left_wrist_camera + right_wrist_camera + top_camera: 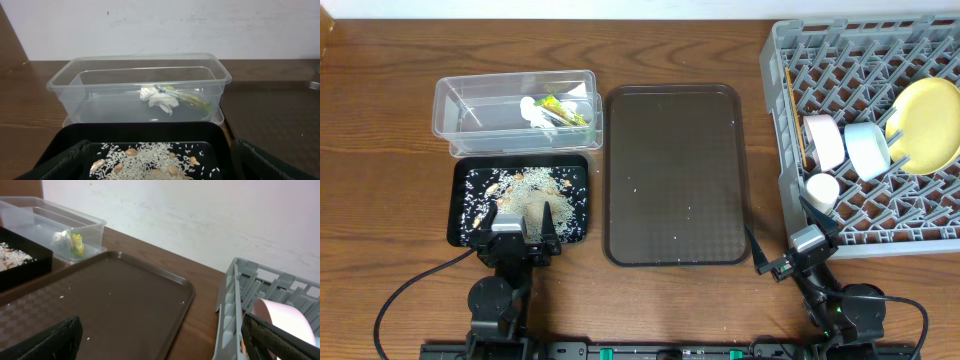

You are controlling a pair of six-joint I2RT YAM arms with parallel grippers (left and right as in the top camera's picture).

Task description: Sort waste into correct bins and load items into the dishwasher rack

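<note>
The clear tub [455, 110] holds the green-yellow wrapper [563, 108] and the white paper scrap [534, 112]; both show in the left wrist view [192, 99] [159, 99]. The black tray [460, 215] holds rice crumbs [525, 190] [150, 159]. The grey rack [790, 130] holds the yellow plate [926, 125], blue bowl [867, 148], white-pink bowl [825, 140], white cup [822, 189] and chopsticks [794, 110]. My left gripper [535, 228] is open and empty over the black tray's near edge. My right gripper [790, 245] is open and empty at the rack's front left corner.
A large dark brown serving tray [675, 175] lies between the bins and the rack, with a few stray crumbs on it. It takes up the lower middle of the right wrist view [110, 305]. The wall runs along the table's far edge.
</note>
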